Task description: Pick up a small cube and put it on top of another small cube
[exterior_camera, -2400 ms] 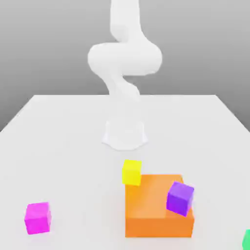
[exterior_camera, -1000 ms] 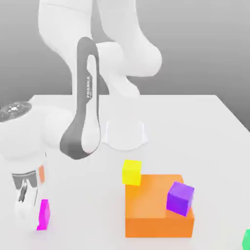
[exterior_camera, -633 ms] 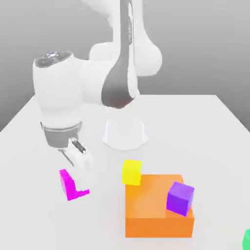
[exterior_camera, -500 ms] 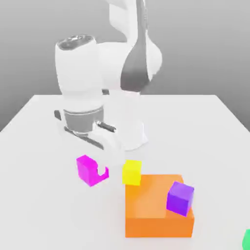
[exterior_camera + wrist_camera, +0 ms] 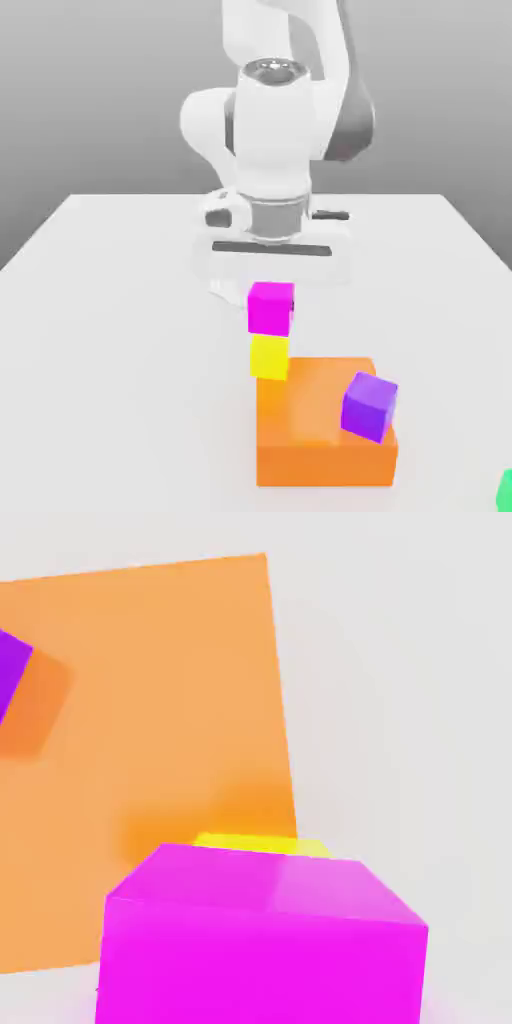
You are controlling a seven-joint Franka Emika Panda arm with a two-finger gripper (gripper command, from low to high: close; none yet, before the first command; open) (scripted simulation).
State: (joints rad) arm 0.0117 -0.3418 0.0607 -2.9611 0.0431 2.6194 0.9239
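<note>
Nearest, a purple cube [image 5: 369,406] rests on the orange block [image 5: 310,440]. Behind, the magenta cube [image 5: 270,308] sits atop the yellow cube [image 5: 269,357], under the gripper [image 5: 271,287]; whether the jaws clasp it cannot be told.

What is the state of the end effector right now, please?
End effector: directly above the magenta cube, which sits on the yellow cube; open or closed cannot be told.

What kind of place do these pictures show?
Probably a simulated tabletop test scene: a plain white table, a flat grey backdrop, a white robot arm, and flat-coloured blocks like the big orange block.
</note>
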